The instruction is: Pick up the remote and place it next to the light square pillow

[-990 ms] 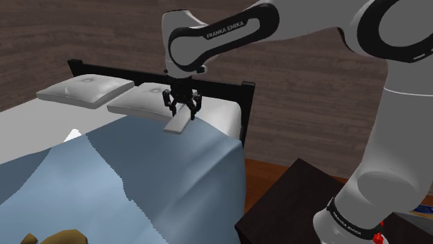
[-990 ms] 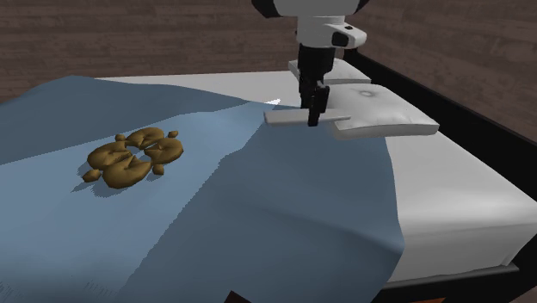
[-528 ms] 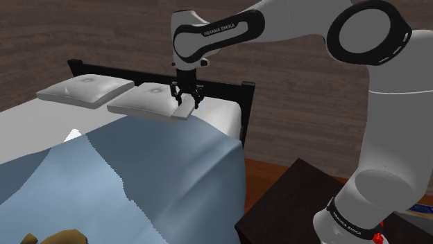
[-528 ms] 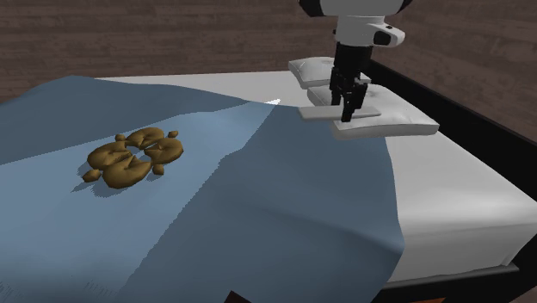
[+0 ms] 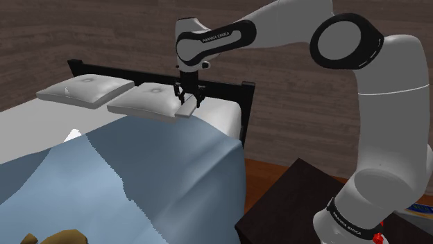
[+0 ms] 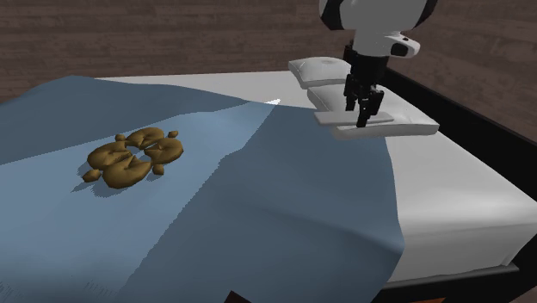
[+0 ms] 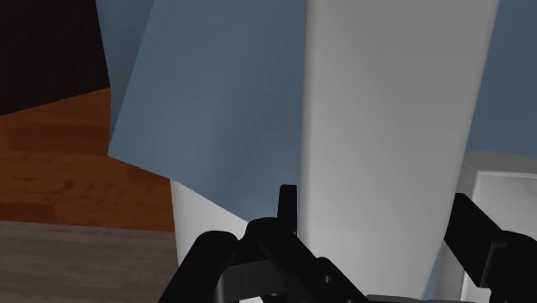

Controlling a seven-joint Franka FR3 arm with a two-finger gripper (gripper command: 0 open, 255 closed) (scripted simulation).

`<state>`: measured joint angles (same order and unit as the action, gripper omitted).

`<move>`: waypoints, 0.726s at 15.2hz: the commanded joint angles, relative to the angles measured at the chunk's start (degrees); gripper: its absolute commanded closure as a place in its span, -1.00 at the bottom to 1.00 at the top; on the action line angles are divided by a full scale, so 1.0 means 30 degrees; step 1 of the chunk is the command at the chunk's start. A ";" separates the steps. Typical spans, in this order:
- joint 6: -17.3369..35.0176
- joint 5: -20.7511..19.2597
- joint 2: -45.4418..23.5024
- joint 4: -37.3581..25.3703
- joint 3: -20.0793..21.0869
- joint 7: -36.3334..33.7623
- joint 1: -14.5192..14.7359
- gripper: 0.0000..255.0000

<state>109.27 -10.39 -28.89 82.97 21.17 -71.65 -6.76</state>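
**A:** Bedroom scene: dark plank wall (image 5: 104,35), a bed (image 5: 225,121) with a black headboard (image 5: 229,84), a blue blanket (image 5: 139,173) over most of it, and two pale pillows up top. So where are we in this run?

**B:** Start at the gripper (image 5: 188,104). Its fingers (image 7: 288,211) are closed partway and clamped on the two long sides of the remote (image 5: 184,111), a plain pale-grey slab. In the wrist view the remote runs straight out from between them, so we've got it across its width. We'd guess that's the only way it fits the jaws.

**A:** And it's held flat?

**B:** Pretty much level, yeah. We read that as setting up to lay it down flat rather than drop it on one end. It's hanging at the outer end of the nearer pillow (image 5: 142,100), and we can't tell if it's touching. The other pillow (image 5: 83,89) sits further along the headboard, well apart from the gripper.

**A:** So carry done, release left?

**B:** That's our read. Only worry is that "next to" means it should land on the bedding beside the pillow, not on top of it. The brown plush toy (image 6: 133,157) down the blanket is nowhere near.
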 commanded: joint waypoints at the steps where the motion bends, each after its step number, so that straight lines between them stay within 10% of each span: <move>1: 0.0456 -0.0053 -0.0109 0.0342 -0.0031 -0.0028 -0.0017 1.00; 11: 0.2578 -0.0415 -0.0937 0.1686 -0.0236 -0.0261 0.0012 1.00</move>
<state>116.27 -11.57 -31.67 87.35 20.49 -72.36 -6.68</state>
